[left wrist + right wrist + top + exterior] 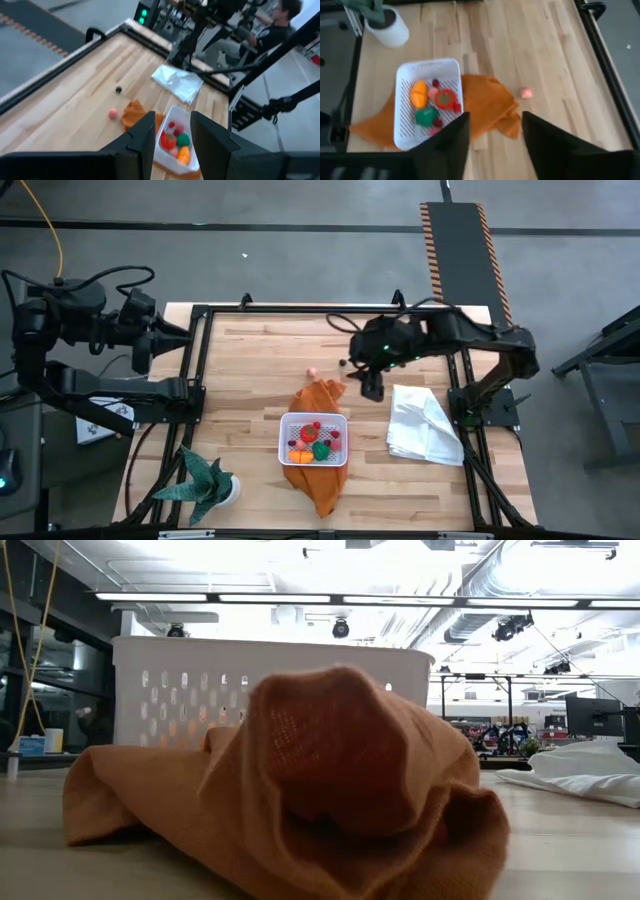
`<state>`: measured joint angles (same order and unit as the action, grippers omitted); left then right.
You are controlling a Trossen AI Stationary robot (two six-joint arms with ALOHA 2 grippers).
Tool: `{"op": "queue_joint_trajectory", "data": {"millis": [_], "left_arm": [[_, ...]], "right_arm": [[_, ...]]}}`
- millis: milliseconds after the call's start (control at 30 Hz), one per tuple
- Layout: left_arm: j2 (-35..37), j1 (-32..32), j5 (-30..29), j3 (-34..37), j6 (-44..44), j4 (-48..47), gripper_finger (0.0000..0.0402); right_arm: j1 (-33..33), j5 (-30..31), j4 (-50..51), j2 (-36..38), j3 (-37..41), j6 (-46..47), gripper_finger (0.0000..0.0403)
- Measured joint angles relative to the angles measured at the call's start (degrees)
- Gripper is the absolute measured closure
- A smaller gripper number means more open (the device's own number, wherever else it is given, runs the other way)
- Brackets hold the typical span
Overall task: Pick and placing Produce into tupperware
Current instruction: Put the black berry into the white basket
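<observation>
High view, your tupperware (314, 438) sits on the orange cloth (318, 402) mid-worktop (250, 370), with red, orange and green produce (312, 442) already inside. A pink piece (312, 372) and a small dark piece (342, 363) lie loose on the wood beyond the cloth. Your right tool (373, 388) hangs with its fingers spread, empty, between cloth and white cloth (424, 425). Left tool (170, 131) is mostly closed, parked off the worktop's left edge.

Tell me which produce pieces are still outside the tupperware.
Two: the pink piece on bare wood beside the orange cloth, and the small dark piece nearer the right claw. The rest sit in the tupperware.
</observation>
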<state>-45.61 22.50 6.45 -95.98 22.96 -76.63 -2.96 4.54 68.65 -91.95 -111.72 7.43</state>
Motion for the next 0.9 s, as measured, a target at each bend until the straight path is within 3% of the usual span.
{"op": "queue_joint_trajectory", "data": {"millis": [133, 267, 433, 700, 900], "left_arm": [[-1.0, 0.0, -0.4, 0.0, 0.0, 3.7, 0.0291], [-3.2, 0.0, -3.9, 0.0, 0.2, 5.0, 0.0291], [-8.3, 0.0, -5.7, 0.0, 1.1, 5.1, 0.0291], [-17.5, 0.0, -3.2, 0.1, -0.7, 11.2, 0.0291], [-21.3, 0.0, -3.0, 0.1, -1.7, 14.3, 0.0291]], "right_arm": [[1.4, 0.0, 4.9, 1.7, 0.0, -2.7, 0.0288], [3.3, 0.0, 9.5, 2.6, 0.0, -5.8, 0.0318], [6.8, 0.0, 14.4, 2.9, 0.0, -11.0, 0.0319], [12.8, -0.6, 16.8, 3.0, 0.0, -20.7, 0.0302], [18.0, -9.6, 16.7, 4.7, 0.0, -26.9, 0.0299]]}}
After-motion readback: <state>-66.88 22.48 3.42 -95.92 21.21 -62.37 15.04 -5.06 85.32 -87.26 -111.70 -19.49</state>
